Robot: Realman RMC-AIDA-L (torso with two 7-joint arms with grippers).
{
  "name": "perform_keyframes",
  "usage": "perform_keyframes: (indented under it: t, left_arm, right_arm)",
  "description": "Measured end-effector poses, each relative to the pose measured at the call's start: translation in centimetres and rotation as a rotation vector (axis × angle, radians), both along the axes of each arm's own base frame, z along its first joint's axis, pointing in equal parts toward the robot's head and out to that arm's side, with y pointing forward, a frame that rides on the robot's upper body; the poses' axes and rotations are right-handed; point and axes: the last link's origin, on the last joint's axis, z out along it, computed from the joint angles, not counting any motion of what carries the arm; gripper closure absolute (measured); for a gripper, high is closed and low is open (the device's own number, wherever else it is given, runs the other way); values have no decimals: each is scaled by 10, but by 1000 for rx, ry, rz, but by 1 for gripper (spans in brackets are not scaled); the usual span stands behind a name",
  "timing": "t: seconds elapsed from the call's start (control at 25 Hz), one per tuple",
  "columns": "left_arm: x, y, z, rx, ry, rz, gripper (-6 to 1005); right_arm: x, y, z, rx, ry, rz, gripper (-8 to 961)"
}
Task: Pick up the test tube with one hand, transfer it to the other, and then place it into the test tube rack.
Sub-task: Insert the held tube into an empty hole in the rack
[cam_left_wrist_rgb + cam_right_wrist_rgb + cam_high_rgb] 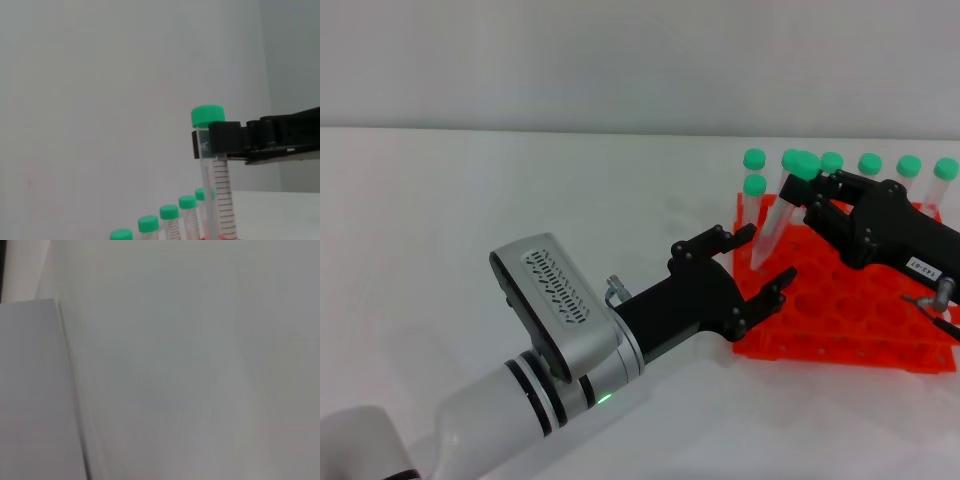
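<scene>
While the left end effector (752,268) hangs over the white worktop (470,200) just at the near-left corner of the test tube rack (840,320), its two black fingers are spread wide with the test tube's lower end between them. It sits on a thick silver-white arm with a green light glowing on its ring.

Moving rightward, the test tube (775,215) is pinched by the right end effector (820,190), the black one with the small white label, which grips it just under the green screw cap. From the left wrist view the tube (216,175) stands close to upright, the fingers (222,140) clamped across it just below the cap, its graduated body hanging down toward the rack. In the head view its pointed tip leans toward the rack's left edge; it has not entered a hole yet.

Further right, a row of other capped tubes (870,165) stands along the back of the rack.

To my eye the tube is very light, stiff and smooth, so it could slip or swivel in a loose pinch. Clear plastic like this probably will not shatter, but a hard squeeze low on the thin wall might flex it. The best hold looks to be right where it is now, high on the body under the cap, where the cap's lip would act as a stop and the lower length stays free to go down into a hole.

The right wrist view shows only blank pale surface.
</scene>
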Motion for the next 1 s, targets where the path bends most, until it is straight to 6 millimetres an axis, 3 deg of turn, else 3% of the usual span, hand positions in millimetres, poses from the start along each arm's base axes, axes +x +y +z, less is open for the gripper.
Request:
perform_keyframes:
  t: [0.28, 0.48, 0.8, 1.0]
  left_arm:
    - [-13, -5, 2, 18, -10, 54, 327]
    - [-36, -17, 8, 62, -13, 126, 223]
    - [-79, -40, 30, 179, -74, 291, 226]
    - [-93, -49, 42, 242, -116, 341, 226]
  right_arm:
    - [8, 3, 6, 50, 2, -43, 747]
    - [13, 5, 4, 120, -14, -77, 746]
    - [11, 10, -8, 235, -41, -119, 746]
    - [8, 14, -18, 278, -71, -148, 745]
